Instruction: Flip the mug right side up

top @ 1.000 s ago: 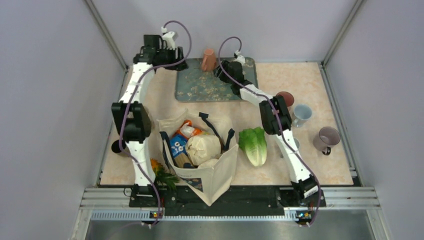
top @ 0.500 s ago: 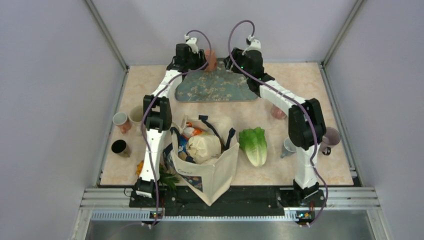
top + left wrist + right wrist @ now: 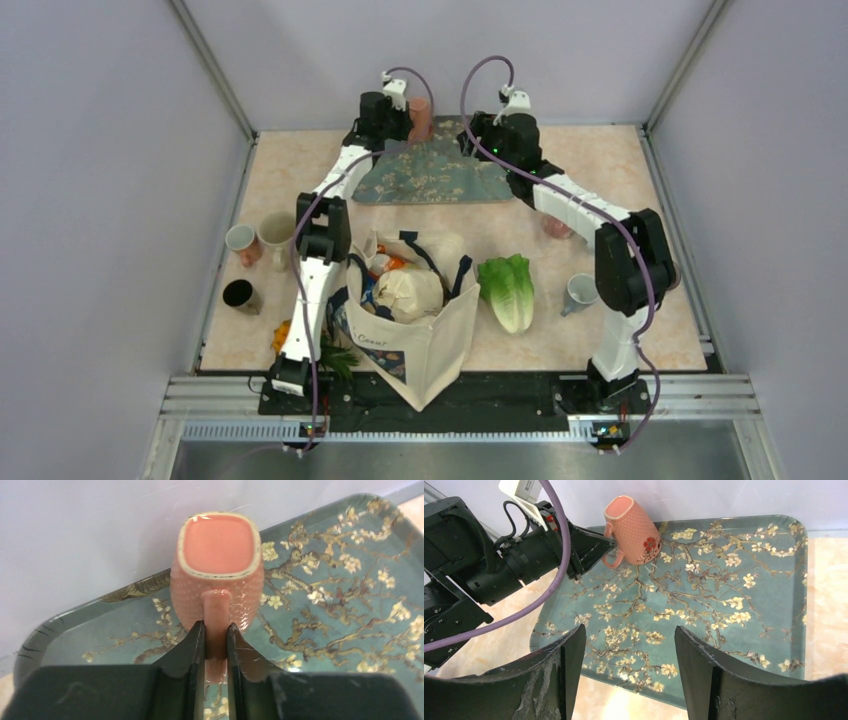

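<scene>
bench [image 3: 620, 160]: lying pale and speckled under a blank wall, carrying a flowered tray [image 3: 724, 580] at its far edge.
mug [image 3: 217, 575]: standing mouth down at the tray's far edge, a little left of the middle, just beside the wall, its flat base showing on top. in the right wrist view it is leaning toward the left arm, and i cannot tell whether the rim is lifting off the tray.
left fingers [image 3: 201, 635]: pinching narrow on the mug's handle, one on each side, gripping near its middle.
right fingers [image 3: 571, 650]: standing wide and holding nothing, hanging over the right part of the tray, well apart from the mug.
step: judging from this, the left arm is beginning the lift and flip.
doing it well: squeezing the handle firmly, since the mug's body is likely to be swinging about so thin a grip; raising it clear of the tray before rolling the wrist; drawing it away from the wall so that it is not knocking there; rolling half a turn until the mouth is facing up.
setting down: lowering until the base is resting flat on the tray, and only then opening.
risk: the glazed handle slipping or twisting mid-roll; the rim catching the tray's raised lip.
</scene>
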Controlling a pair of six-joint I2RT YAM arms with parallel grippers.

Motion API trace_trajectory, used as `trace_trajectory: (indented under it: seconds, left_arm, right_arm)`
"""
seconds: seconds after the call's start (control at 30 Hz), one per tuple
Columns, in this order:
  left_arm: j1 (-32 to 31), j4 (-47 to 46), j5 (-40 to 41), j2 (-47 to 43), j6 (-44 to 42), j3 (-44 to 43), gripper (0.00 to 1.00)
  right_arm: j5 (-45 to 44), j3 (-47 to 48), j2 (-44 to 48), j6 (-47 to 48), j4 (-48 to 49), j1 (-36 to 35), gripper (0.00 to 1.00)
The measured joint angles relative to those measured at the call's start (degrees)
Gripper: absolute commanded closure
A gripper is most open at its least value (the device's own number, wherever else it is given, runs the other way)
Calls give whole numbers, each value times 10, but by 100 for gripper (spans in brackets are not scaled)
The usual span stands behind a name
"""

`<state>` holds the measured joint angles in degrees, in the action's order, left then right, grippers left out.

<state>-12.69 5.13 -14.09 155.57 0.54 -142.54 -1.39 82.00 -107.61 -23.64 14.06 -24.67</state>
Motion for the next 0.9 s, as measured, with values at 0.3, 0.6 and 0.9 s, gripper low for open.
trace_trajectory:
  seconds: [0.3, 0.6, 0.9]
  left_arm:
    - [-10, -21, -27, -26, -1, 49, 100]
    - [-20, 33, -50, -139, -3, 187, 100]
    - [-31, 57, -60, -162, -23, 229, 67]
  right_arm:
    - [0, -2, 24, 22, -3, 12, 33]
    - [-5, -71, 106, 29, 10, 27, 32]
    - [-13, -118, 155, 31, 14, 31, 29]
